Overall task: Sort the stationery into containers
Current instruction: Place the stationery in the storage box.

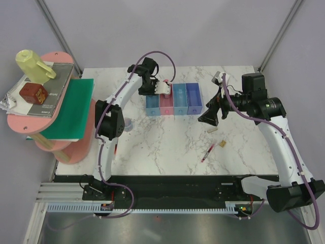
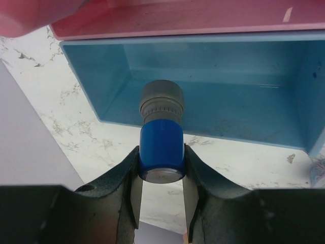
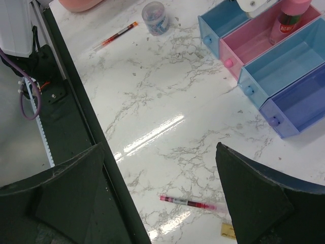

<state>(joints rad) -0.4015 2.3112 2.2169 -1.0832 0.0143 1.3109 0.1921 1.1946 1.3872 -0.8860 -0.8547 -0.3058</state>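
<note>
Left claw [image 2: 162, 168] pinches a blue capped piece [image 2: 161, 147], hidden from overhead.

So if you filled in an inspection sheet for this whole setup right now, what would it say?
Surface: white marbled table, no spills seen.
Job's things: four joined bins; a pink glue stick stands in the pink one; two red pens, a round roll and a tan block lie loose on the table.
Clutter: one small white piece, too small to identify.
Jaws: those of the left gripper are closed on a small blue piece at the blue bin; those of the right gripper stand wide open, holding nothing.
Cables: a purple cable loops along each arm.
Surroundings: pink shelf stand at the left with books, a yellow-green jug and a green sheet.
</note>
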